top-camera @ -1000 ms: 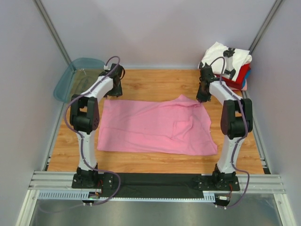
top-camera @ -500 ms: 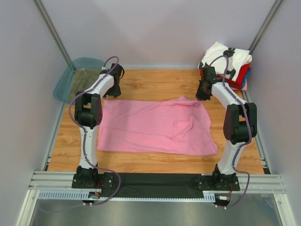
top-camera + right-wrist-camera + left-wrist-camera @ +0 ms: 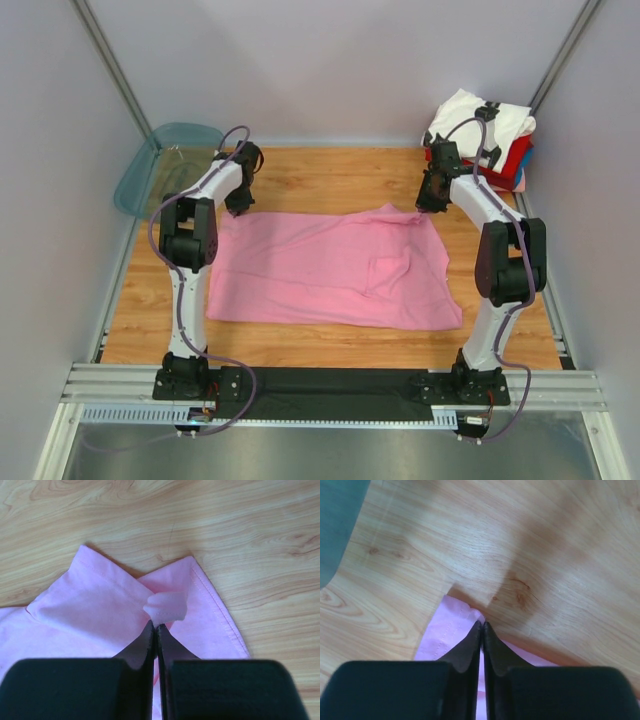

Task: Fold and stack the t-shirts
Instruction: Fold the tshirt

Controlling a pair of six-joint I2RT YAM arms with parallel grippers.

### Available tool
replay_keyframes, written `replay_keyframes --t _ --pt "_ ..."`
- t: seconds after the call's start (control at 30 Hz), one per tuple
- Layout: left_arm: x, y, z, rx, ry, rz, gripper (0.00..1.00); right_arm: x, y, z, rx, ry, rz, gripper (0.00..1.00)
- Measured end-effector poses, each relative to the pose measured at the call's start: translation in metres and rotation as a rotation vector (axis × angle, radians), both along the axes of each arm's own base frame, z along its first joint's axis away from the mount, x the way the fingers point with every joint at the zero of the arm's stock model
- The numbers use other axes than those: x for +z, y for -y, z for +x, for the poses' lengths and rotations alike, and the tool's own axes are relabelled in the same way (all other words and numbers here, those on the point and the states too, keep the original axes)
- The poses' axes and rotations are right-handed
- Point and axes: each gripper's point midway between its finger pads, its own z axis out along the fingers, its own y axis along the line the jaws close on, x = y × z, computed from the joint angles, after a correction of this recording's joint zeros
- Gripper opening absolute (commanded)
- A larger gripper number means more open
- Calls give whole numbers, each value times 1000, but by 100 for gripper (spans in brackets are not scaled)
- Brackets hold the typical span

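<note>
A pink t-shirt (image 3: 330, 268) lies spread flat across the middle of the wooden table. My left gripper (image 3: 238, 206) sits at its far left corner. In the left wrist view the left gripper (image 3: 483, 624) has its jaws pressed together on the edge of the pink cloth (image 3: 447, 630). My right gripper (image 3: 428, 205) is at the far right corner. In the right wrist view that gripper (image 3: 156, 625) pinches a small bunched fold of the pink shirt (image 3: 100, 605). A stack of folded t-shirts (image 3: 490, 135), white on top with red and blue under it, rests at the back right corner.
A clear teal plastic tray (image 3: 160, 160) leans at the back left corner, just beyond the left arm. Bare wooden table (image 3: 330, 180) shows behind the shirt. Grey walls close in on both sides, and a metal rail runs along the near edge.
My left gripper's jaws have closed on the far left corner of the pink shirt. The right gripper has kept its pinch and hardly moved.
</note>
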Motion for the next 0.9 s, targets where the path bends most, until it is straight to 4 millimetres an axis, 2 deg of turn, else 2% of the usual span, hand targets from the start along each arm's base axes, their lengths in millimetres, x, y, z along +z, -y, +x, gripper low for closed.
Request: replay_keyframes --t 0.03,0.07,0.23,0.43,0.53,0.67,0.8,0.9 --pt "0 1 0 -2 -2 -4 1 0 0 0 0 0 0 0" --pt "0 1 -1 -3 -4 -4 0 0 0 0 0 0 0 0" --pt "-1 2 -1 -12 -10 -10 0 2 -6 2 21 11 33 0" --pt "4 4 -6 -37 -28 -23 0 11 -16 15 55 67 100 0" --pt "17 3 -8 -51 -21 -20 0 18 -18 23 67 104 134 0" --pt "45 1 -12 -58 26 -19 0 26 -17 27 70 146 153 1" --pt "70 -3 -31 -57 62 -25 0 42 -16 13 73 185 158 0" --pt "81 -5 -49 -54 81 -34 0 58 -15 1 74 220 159 1"
